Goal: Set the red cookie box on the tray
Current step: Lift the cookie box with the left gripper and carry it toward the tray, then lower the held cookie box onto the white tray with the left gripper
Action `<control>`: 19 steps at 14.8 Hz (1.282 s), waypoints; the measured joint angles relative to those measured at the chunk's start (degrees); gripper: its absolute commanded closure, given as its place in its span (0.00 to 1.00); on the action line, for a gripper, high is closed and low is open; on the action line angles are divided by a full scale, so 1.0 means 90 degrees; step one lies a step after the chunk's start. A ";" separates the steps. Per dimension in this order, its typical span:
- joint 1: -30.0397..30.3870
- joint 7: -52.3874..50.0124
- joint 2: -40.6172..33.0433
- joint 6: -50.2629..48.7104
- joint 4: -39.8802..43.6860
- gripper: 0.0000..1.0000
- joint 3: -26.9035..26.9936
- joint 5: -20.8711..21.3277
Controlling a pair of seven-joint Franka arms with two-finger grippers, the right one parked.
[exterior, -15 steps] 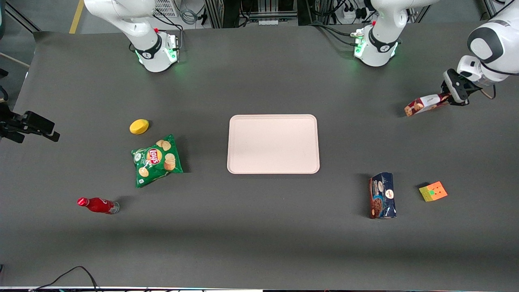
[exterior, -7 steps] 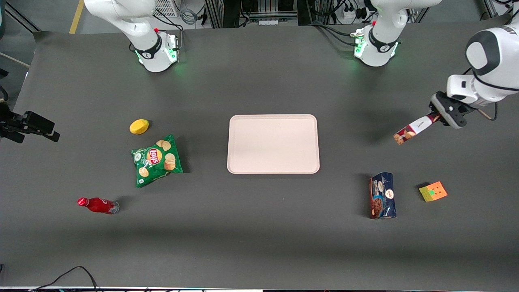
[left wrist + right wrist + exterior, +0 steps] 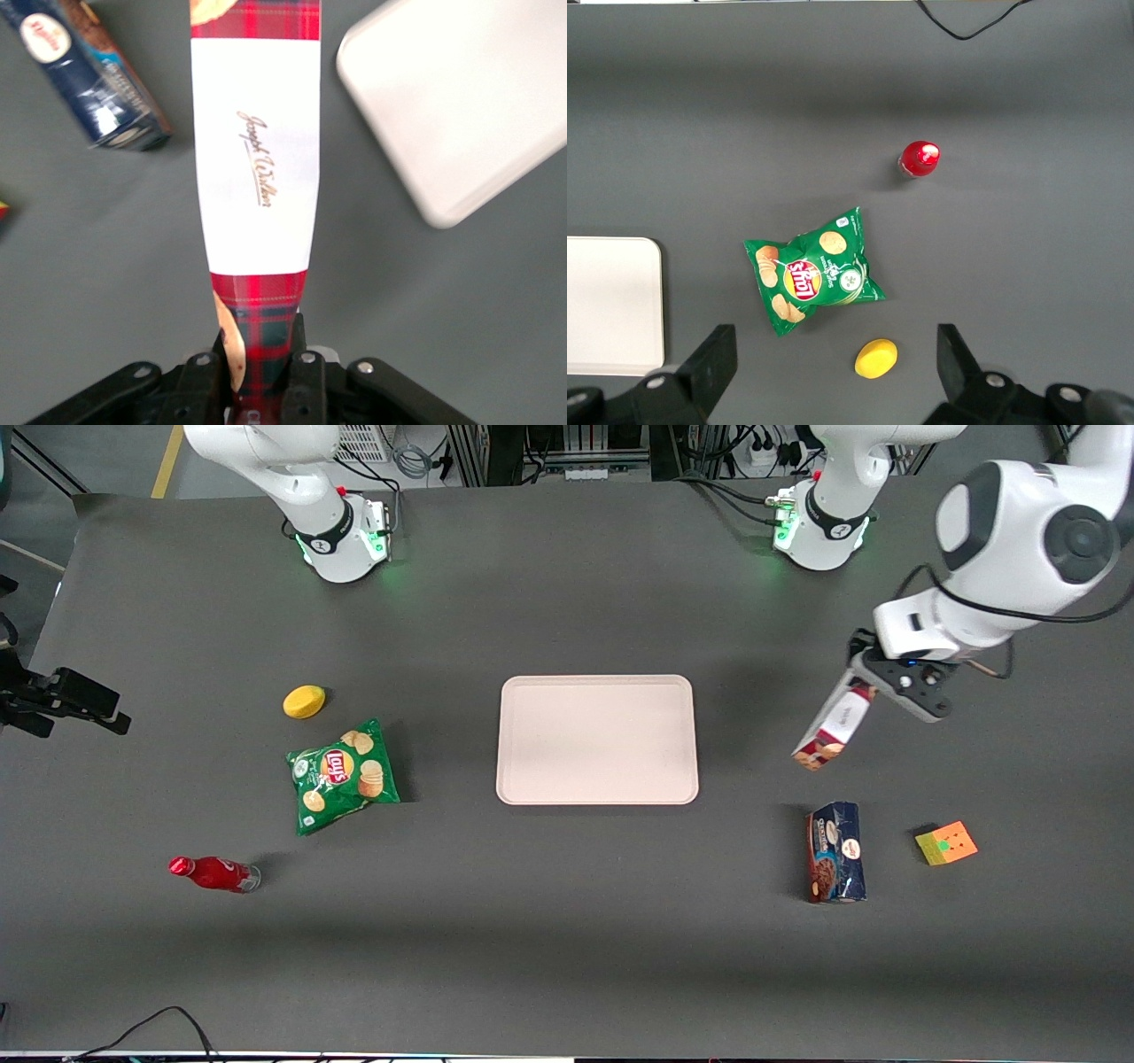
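Front view: the claw (image 3: 873, 684) grips the red cookie box (image 3: 833, 726) by one end, aloft above the desk (image 3: 567, 921); the tray (image 3: 597, 740) lies near, still to be reached.

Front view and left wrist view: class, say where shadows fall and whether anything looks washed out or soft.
Front view: a soft shadow lies on the table beside the red cookie box held by the gripper, and a broad dim band crosses the table nearer the camera. Left wrist view: the box's white label and the tray look washed out.
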 measured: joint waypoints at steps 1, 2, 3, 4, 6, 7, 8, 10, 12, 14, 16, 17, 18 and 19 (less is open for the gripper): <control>-0.0188 -0.0714 0.0025 0.0009 0.0081 1.00 -0.0080 -0.0175; -0.0424 -0.1483 0.0080 0.0047 0.0186 1.00 -0.0134 -0.0261; -0.0674 -0.2272 0.0179 0.0160 0.0298 1.00 -0.0199 -0.0280; -0.0895 -0.2986 0.0315 0.0344 0.0393 1.00 -0.0287 -0.0270; -0.1310 -0.4271 0.0724 0.0975 0.0474 1.00 -0.0475 -0.0136; -0.1546 -0.4919 0.1031 0.1351 0.0482 1.00 -0.0530 0.0042; -0.1742 -0.5442 0.1332 0.1660 0.0486 1.00 -0.0550 0.0292; -0.2042 -0.6327 0.1942 0.2147 0.0504 1.00 -0.0556 0.0906; -0.2211 -0.6843 0.2416 0.2499 0.0512 1.00 -0.0555 0.1320; -0.2294 -0.7047 0.2695 0.2680 0.0523 1.00 -0.0554 0.1431; -0.2348 -0.7210 0.2844 0.2725 0.0529 1.00 -0.0553 0.1454; -0.2381 -0.7313 0.2893 0.2741 0.0529 1.00 -0.0553 0.1458; -0.2427 -0.7436 0.2939 0.2786 0.0525 1.00 -0.0552 0.1466; -0.2484 -0.7559 0.2985 0.2865 0.0518 1.00 -0.0554 0.1470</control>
